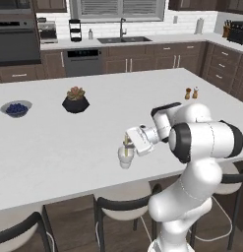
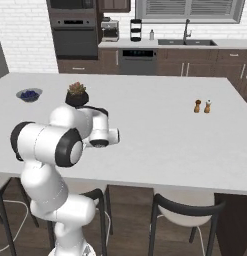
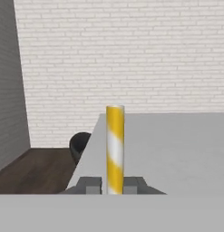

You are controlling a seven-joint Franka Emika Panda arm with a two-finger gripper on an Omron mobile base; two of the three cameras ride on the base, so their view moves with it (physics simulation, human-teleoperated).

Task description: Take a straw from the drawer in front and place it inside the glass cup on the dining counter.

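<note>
The straw [image 3: 115, 149], striped yellow and white, stands upright between my gripper's [image 3: 115, 185] two fingers, which are slightly open around it. In the left base view the gripper [image 1: 128, 143] reaches out level over the near part of the white dining counter [image 1: 54, 147]. The straw's lower part is inside the small translucent glass cup [image 1: 125, 158]. In the right base view the arm's own body hides the cup and the fingers. The drawer is out of view.
On the counter stand a dark plant pot [image 1: 75, 101], a bowl of blueberries [image 1: 16, 109] and two small shakers [image 1: 191, 93]. Dark stools [image 1: 123, 204] line the near edge below the arm. The counter edge [image 3: 86, 158] falls off to a wooden floor on the left in the hand view.
</note>
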